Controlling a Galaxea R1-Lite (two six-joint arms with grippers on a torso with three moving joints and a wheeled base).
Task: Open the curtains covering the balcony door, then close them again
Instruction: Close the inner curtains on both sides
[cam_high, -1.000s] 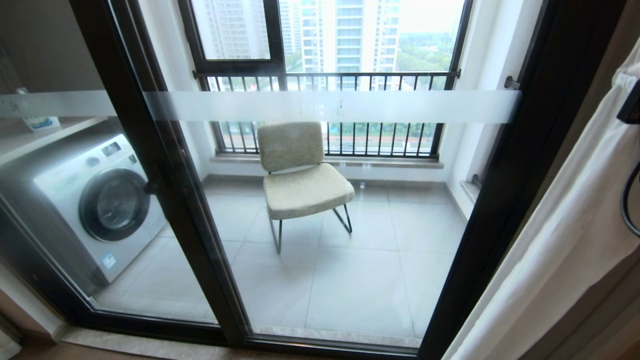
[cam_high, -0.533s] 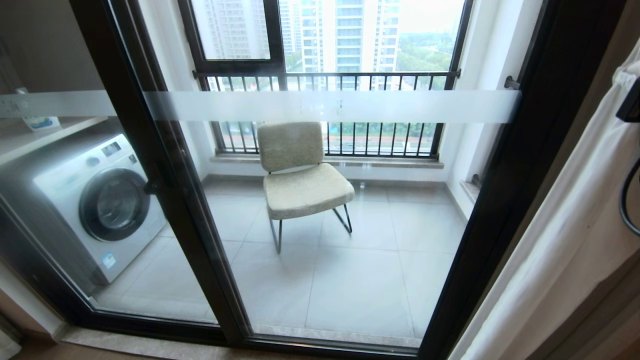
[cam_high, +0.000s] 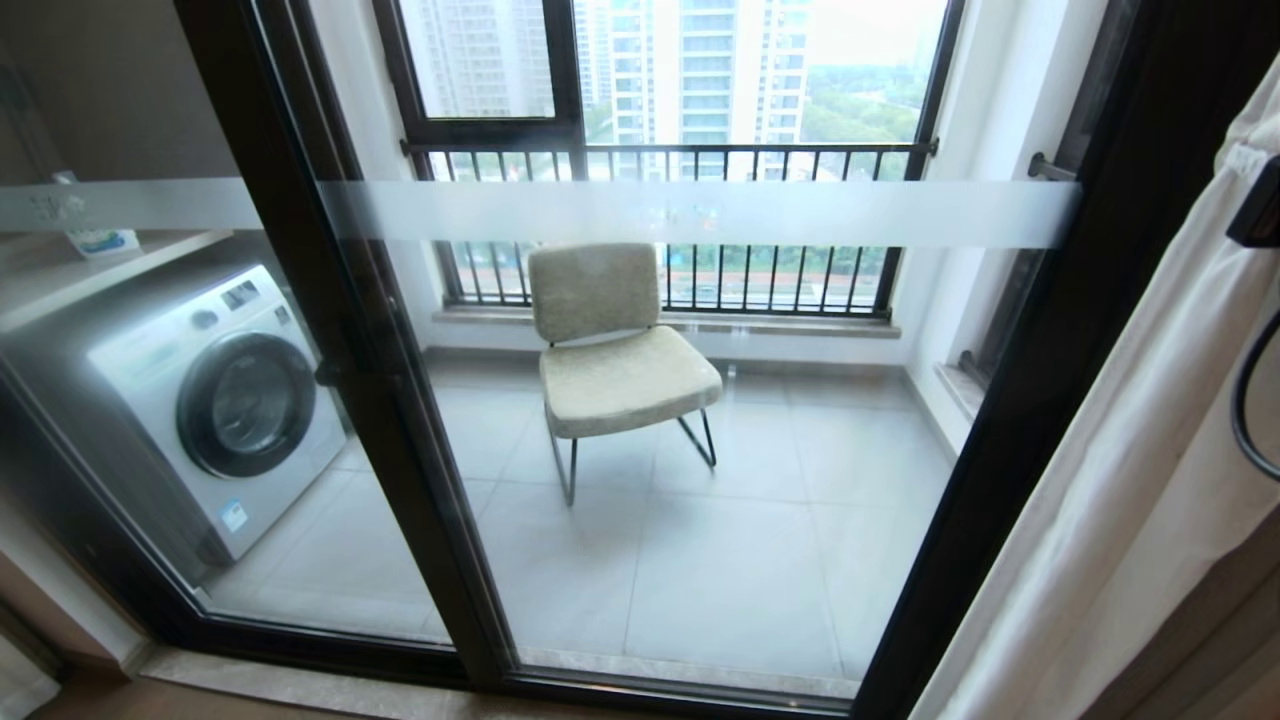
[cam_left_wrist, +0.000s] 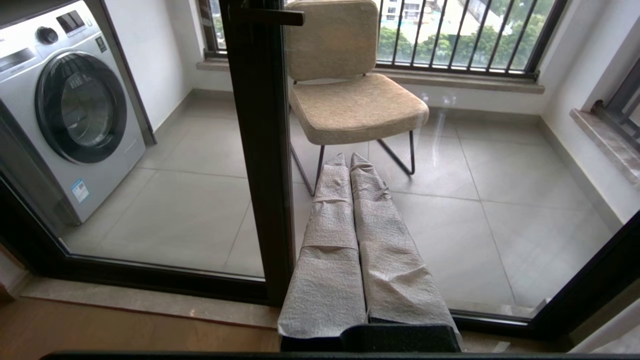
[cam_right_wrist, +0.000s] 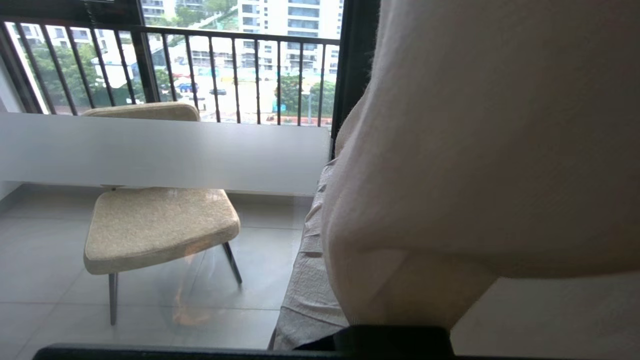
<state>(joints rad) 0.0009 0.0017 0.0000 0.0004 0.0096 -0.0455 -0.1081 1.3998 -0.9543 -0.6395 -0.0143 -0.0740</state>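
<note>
Head view, landmark: the balcony door (cam_high: 700, 420). You see its glass bare across the whole width, the frosted band (cam_high: 700, 212) running level across both panes and the black centre post (cam_high: 400, 400) dividing them. Beyond the glass stand a chair (cam_high: 620, 350) and, left of the post, a washing machine (cam_high: 215, 400). The curtains (cam_high: 1150, 450) hang gathered at both sides of the door, clear of the glass; the opening half of the task therefore reads as done, with closing yet to come.

Right wrist view: the right gripper (cam_right_wrist: 312, 270) sits against the door's right edge with pale curtain cloth (cam_right_wrist: 475, 150) draped over and around it, covering most of the view. Its wrapped fingers are closed; they probably pinch a fold, but the bunched fabric hides the contact, so treat the grip as unconfirmed. The placement suits the job: holding at the stack's edge lets you drag the cloth leftward across the glass.

Left wrist view: the left gripper (cam_left_wrist: 350, 175) hangs low before the door's centre post, fingers pressed together on nothing, parked out of the curtain's path.
</note>
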